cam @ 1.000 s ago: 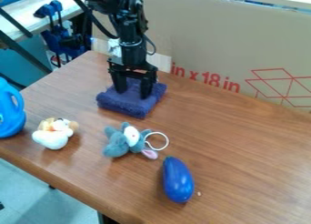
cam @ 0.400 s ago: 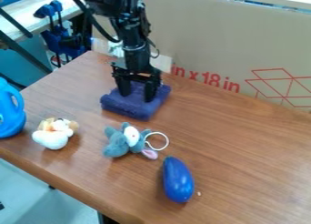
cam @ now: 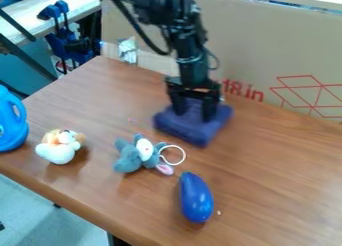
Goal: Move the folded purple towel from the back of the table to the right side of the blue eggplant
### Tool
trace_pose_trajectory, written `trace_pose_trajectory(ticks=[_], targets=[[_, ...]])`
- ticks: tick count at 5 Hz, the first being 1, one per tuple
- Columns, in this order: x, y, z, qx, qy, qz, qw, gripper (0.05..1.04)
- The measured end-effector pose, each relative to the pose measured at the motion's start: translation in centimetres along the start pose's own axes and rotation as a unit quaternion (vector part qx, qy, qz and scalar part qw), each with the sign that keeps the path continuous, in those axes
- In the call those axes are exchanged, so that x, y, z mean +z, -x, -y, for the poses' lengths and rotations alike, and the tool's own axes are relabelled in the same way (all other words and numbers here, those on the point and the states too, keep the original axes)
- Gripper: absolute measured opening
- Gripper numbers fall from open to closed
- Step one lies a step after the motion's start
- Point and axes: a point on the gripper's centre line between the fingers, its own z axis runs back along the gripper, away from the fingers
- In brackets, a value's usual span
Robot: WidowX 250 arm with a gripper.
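The black gripper [cam: 194, 113] hangs down over the upper middle of the table, its two fingers apart and pointing down onto a folded purple-blue cloth [cam: 189, 130]. Part of the cloth shows between the fingers, and its near edge sticks out in front of them. How firmly the fingertips press on the cloth cannot be told. Nearer the camera lies a grey plush toy [cam: 133, 156] with a white ring [cam: 173, 163] beside it. A shiny blue eggplant-shaped toy [cam: 196, 198] rests to the lower right of the plush.
On the left are a white and tan plush toy [cam: 59, 147] and a blue jug [cam: 10, 121] at the table's edge. A tall cardboard panel [cam: 280, 50] stands along the back of the wooden table [cam: 280, 165]. The near edge drops off at the lower left.
My gripper has moved right and slightly nearer the camera, and the cloth has slid along with it. The plush toys, the ring and the eggplant-shaped toy have stayed in place.
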Motion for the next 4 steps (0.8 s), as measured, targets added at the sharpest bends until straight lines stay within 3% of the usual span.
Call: trace_pose_trajectory(ticks=[1,3,4], targets=[[-1.3,0.1,4.8,-0.049,0.005,-0.020,0.9986,1.001],[-3.6,1.7,15.3,-0.114,0.022,-0.011,0.9932,1.001],[-3.6,2.4,16.3,-0.104,0.032,-0.002,0.9941,1.001]])
